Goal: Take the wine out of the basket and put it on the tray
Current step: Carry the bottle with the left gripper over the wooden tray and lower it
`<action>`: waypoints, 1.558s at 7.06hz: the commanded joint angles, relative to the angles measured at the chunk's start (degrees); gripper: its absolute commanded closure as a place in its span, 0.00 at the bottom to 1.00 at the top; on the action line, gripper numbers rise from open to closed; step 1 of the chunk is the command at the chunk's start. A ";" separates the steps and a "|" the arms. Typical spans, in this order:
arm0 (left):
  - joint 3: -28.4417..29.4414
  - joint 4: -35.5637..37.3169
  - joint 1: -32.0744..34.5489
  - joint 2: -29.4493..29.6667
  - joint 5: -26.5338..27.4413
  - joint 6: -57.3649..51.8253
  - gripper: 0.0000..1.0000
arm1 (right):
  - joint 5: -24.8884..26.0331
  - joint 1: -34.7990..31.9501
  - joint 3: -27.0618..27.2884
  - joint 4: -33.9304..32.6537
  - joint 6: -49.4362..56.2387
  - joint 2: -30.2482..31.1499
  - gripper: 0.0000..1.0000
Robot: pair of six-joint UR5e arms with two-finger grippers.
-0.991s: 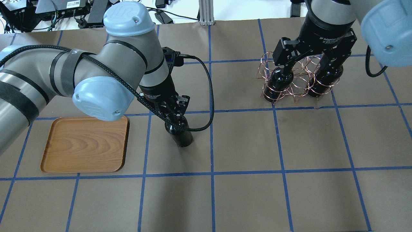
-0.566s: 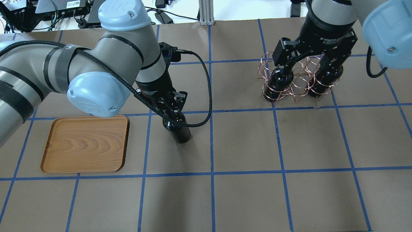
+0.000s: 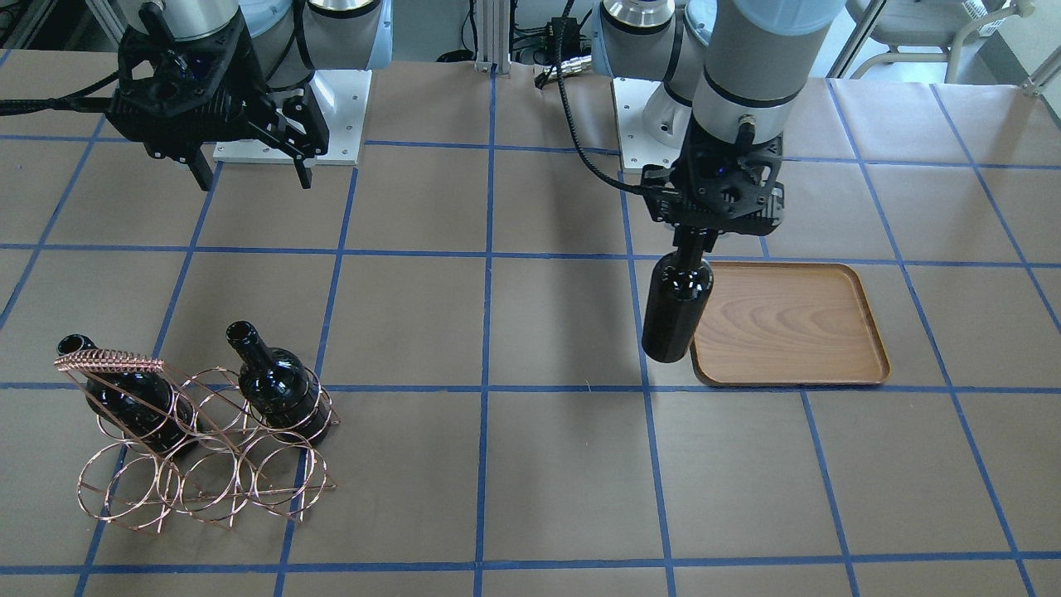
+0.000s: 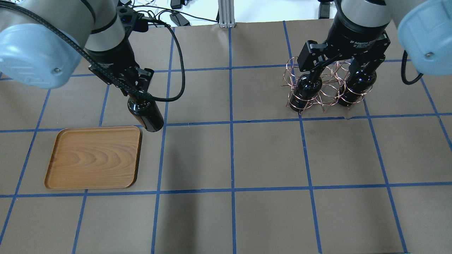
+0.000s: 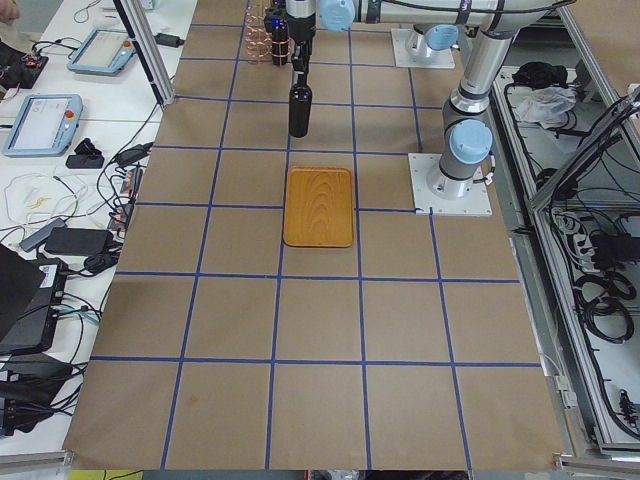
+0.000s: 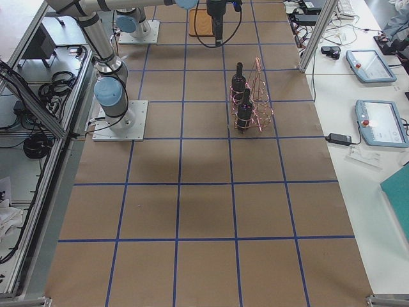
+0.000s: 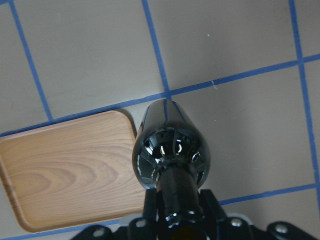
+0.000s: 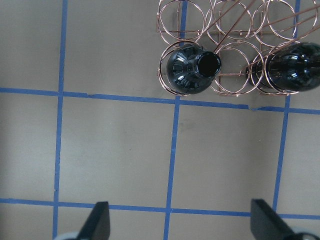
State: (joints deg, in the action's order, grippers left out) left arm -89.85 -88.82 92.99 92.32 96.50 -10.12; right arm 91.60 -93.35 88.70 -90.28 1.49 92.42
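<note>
Wine bottle hangs straight below left hand, which is clamped on its neck, just short of tray corner. Glossy glass: likely heavy, slippery, fragile; neck grip under lip looks right. Right hand spread wide, empty, basket below and ahead of it.

you'll find the wine hanging just beside the tray, robot's left; two other bottles stand in the basket, right.
</note>
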 commanded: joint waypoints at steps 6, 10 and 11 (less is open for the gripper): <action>-9.89 -0.12 -24.15 -4.95 0.44 -23.35 1.00 | 0.16 0.01 -0.02 0.19 0.00 0.13 0.00; -11.58 -0.12 -27.94 -4.26 -1.57 -24.59 1.00 | 0.60 0.01 -0.02 0.36 0.00 0.22 0.00; -11.58 -0.12 -28.12 -3.90 -1.58 -24.68 1.00 | 0.60 0.01 -0.02 0.36 0.09 0.22 0.00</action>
State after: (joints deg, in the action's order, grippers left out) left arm -101.39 -88.95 65.39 87.95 95.29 -34.49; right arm 92.17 -93.34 88.69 -89.94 1.52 92.63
